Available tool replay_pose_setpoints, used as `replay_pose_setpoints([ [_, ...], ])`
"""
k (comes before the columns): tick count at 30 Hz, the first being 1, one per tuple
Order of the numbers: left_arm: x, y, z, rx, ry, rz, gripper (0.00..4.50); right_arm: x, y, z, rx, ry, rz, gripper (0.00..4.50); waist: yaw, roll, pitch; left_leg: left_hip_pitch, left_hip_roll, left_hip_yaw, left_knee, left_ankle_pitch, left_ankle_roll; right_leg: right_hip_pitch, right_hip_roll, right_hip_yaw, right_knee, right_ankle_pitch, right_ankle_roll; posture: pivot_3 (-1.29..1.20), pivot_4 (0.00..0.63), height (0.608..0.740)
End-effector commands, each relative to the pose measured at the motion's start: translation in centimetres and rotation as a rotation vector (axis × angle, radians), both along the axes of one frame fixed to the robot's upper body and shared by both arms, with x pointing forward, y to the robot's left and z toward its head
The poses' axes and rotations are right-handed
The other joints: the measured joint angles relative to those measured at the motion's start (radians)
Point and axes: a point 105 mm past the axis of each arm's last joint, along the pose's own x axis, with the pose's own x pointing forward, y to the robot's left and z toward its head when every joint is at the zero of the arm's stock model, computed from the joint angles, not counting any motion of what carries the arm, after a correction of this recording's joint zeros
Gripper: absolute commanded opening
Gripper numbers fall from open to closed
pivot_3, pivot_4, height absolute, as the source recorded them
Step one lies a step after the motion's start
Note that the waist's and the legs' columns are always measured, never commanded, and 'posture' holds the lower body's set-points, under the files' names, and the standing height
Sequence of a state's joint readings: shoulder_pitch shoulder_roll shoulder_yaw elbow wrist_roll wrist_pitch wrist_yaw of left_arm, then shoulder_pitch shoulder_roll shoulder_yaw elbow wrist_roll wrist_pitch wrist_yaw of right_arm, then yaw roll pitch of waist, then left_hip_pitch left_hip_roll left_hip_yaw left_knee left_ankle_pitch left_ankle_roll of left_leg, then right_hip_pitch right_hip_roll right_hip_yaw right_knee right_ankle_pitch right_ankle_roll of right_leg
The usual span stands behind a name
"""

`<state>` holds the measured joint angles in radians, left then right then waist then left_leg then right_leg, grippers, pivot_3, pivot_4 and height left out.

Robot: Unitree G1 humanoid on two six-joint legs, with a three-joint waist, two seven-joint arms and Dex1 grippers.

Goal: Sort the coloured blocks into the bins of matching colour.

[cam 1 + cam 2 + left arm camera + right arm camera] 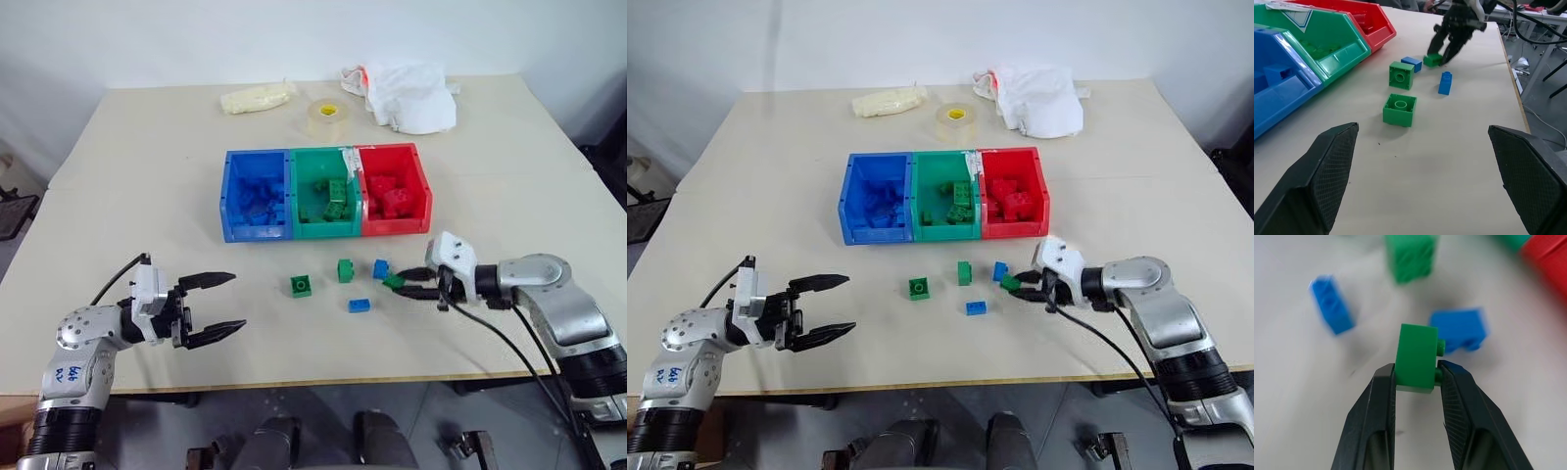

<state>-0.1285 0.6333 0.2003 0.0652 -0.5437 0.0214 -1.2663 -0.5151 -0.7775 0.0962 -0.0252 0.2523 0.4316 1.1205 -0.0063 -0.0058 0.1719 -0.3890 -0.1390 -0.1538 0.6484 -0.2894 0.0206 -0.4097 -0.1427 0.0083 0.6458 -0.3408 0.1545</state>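
Three joined bins stand mid-table: blue, green and red, each with blocks of its own colour inside. In front of them lie loose blocks: two green ones and two blue ones. My right gripper is shut on a small green block, just above the table and right next to the nearer-bin blue block. My left gripper stays open and empty at the front left, well away from the blocks.
At the table's far side are a clear tape roll, a crumpled white bag and a pale yellowish packet. The table's front edge runs just below both grippers.
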Motion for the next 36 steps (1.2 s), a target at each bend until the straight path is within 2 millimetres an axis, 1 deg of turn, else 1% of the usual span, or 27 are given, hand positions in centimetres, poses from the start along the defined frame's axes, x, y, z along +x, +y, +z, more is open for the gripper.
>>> replay_pose_setpoints([
  [1, 0.3, 0.1, 0.7, -0.013, -0.041, 0.011, 4.5, 1.6, 1.8, 5.2, 0.08, -0.165, 0.031, 0.92, -0.002, 0.0, 0.0, 0.0, 0.001, 0.0, 0.0, 0.0, 0.0, 0.0, 0.001, 0.0, 0.0, 0.0, 0.0, 0.0, 0.15, 0.74],
  [4, 0.5, 0.0, 0.8, -0.015, -0.047, 0.012, 4.5, 3.4, 3.5, 6.9, 0.125, -0.216, 0.045, 0.92, 0.0, 0.0, 0.0, 0.0, 0.003, -0.001, 0.0, -0.001, -0.002, 0.0, 0.004, -0.001, 0.0, 0.001, -0.002, 0.0, 0.15, 0.74],
  [5, 0.5, 0.0, 0.8, -0.015, -0.048, 0.012, 4.5, 4.0, 4.2, 7.4, 0.145, -0.234, 0.047, 0.92, -0.001, 0.0, 0.0, 0.0, 0.003, -0.001, 0.0, -0.001, -0.003, 0.0, 0.008, -0.001, 0.0, 0.001, -0.002, 0.0, 0.15, 0.74],
  [7, 0.6, -0.1, 0.9, -0.014, -0.055, 0.012, 4.5, 5.7, 5.8, 8.2, 0.166, -0.26, 0.049, 0.92, -0.004, 0.0, 0.0, 0.0, 0.004, -0.001, 0.0, -0.001, -0.003, 0.0, 0.009, 0.0, 0.0, 0.001, -0.002, 0.0, 0.15, 0.74],
  [9, 0.7, -0.2, 1.0, -0.013, -0.063, 0.013, 4.5, 6.7, 7.0, 8.4, 0.164, -0.271, 0.056, 0.92, -0.011, 0.0, 0.0, 0.0, 0.004, -0.001, 0.0, -0.001, -0.003, -0.001, 0.009, 0.0, 0.001, 0.001, -0.002, 0.0, 0.15, 0.74],
  [11, 0.8, -0.3, 1.1, -0.014, -0.075, 0.013, 4.5, 8.5, 8.3, 8.2, 0.159, -0.282, 0.021, 0.92, -0.018, 0.0, 0.0, 0.0, 0.004, -0.002, -0.001, -0.001, -0.003, -0.002, 0.009, -0.001, 0.002, 0.001, -0.002, 0.0, 0.15, 0.74],
  [13, 0.9, -0.5, 1.3, -0.015, -0.084, 0.011, 4.5, 9.7, 9.5, 8.1, 0.165, -0.287, -0.007, 1.67, -0.025, 0.0, 0.0, 0.0, 0.004, -0.002, -0.001, -0.001, -0.003, -0.002, 0.009, -0.001, 0.002, 0.001, -0.002, 0.0, 0.15, 0.74],
  [14, 0.9, -0.5, 1.3, -0.016, -0.087, 0.011, 4.5, 10.1, 9.9, 8.1, 0.167, -0.288, -0.016, 1.91, -0.027, 0.0, 0.0, 0.0, 0.004, -0.002, -0.001, -0.001, -0.003, -0.002, 0.009, -0.001, 0.003, 0.001, -0.002, 0.0, 0.15, 0.74],
  [17, 1.0, -0.7, 1.4, -0.016, -0.096, 0.008, 4.5, 10.8, 10.3, 8.1, 0.157, -0.319, -0.033, 2.95, -0.033, 0.0, 0.0, 0.0, 0.004, -0.002, -0.001, -0.001, -0.003, -0.003, 0.009, -0.001, 0.008, 0.001, -0.002, 0.0, 0.15, 0.74],
  [19, 1.0, -0.8, 1.6, -0.018, -0.102, 0.008, 4.5, 10.9, 10.3, 8.8, 0.171, -0.35, -0.027, 3.61, -0.034, 0.0, 0.0, 0.0, 0.004, -0.002, -0.001, -0.002, -0.004, -0.003, 0.009, -0.001, 0.009, 0.001, -0.002, 0.0, 0.15, 0.74],
  [21, 1.1, -0.8, 1.6, -0.018, -0.103, 0.007, 4.5, 10.6, 10.1, 9.3, 0.177, -0.37, -0.009, 4.31, -0.037, 0.0, 0.0, 0.0, 0.003, -0.002, -0.001, -0.002, -0.003, -0.003, 0.009, -0.001, 0.009, 0.001, -0.002, 0.0, 0.15, 0.74],
  [22, 1.1, -0.8, 1.6, -0.019, -0.103, 0.007, 4.5, 10.5, 9.9, 9.4, 0.178, -0.376, -0.004, 4.45, -0.041, 0.0, 0.0, 0.0, 0.003, -0.002, 0.0, -0.002, -0.003, -0.003, 0.009, -0.001, 0.009, 0.001, -0.002, 0.0, 0.15, 0.74],
  [24, 1.2, -0.8, 1.6, -0.019, -0.103, 0.005, 4.5, 10.2, 9.6, 9.7, 0.181, -0.388, 0.018, 4.45, -0.046, 0.0, 0.0, 0.0, 0.004, -0.003, 0.0, -0.002, -0.003, -0.003, 0.01, -0.001, 0.01, 0.001, -0.002, 0.0, 0.15, 0.74],
  [27, 1.3, -0.8, 1.7, -0.019, -0.104, 0.001, 4.5, 8.6, 8.8, 10.0, 0.188, -0.405, 0.084, 4.45, -0.047, 0.0, 0.0, 0.0, 0.004, -0.003, 0.0, -0.002, -0.004, -0.004, 0.01, -0.001, 0.011, 0.001, -0.002, 0.0, 0.15, 0.74],
  [30, 1.6, -0.6, 1.8, -0.015, -0.101, 0.002, 4.5, 6.0, 6.6, 9.2, 0.178, -0.381, 0.154, 4.45, -0.042, 0.0, 0.0, 0.0, 0.004, -0.003, 0.0, -0.002, -0.004, -0.004, 0.01, -0.001, 0.01, 0.001, -0.002, 0.0, 0.15, 0.74],
  [31, 1.7, -0.6, 1.8, -0.015, -0.101, 0.002, 4.5, 5.4, 6.2, 9.0, 0.174, -0.372, 0.164, 4.45, -0.04, 0.0, 0.0, 0.0, 0.004, -0.004, 0.0, -0.002, -0.004, -0.003, 0.01, -0.002, 0.01, 0.001, -0.002, 0.0, 0.15, 0.74],
  [33, 1.9, -0.5, 1.9, -0.015, -0.102, 0.006, 4.5, 3.9, 4.5, 8.1, 0.155, -0.329, 0.169, 4.45, -0.032, 0.0, 0.0, 0.0, 0.003, -0.003, 0.0, -0.002, -0.004, -0.003, 0.009, -0.001, 0.009, 0.001, -0.002, 0.0, 0.15, 0.74],
  [36, 2.2, -0.4, 1.9, -0.015, -0.102, 0.01, 4.5, 1.4, 1.5, 6.4, 0.101, -0.246, 0.157, 4.45, -0.021, 0.0, 0.0, -0.001, 0.003, -0.002, 0.001, -0.002, -0.004, -0.004, 0.01, -0.001, 0.008, 0.001, -0.002, 0.0, 0.15, 0.74],
])
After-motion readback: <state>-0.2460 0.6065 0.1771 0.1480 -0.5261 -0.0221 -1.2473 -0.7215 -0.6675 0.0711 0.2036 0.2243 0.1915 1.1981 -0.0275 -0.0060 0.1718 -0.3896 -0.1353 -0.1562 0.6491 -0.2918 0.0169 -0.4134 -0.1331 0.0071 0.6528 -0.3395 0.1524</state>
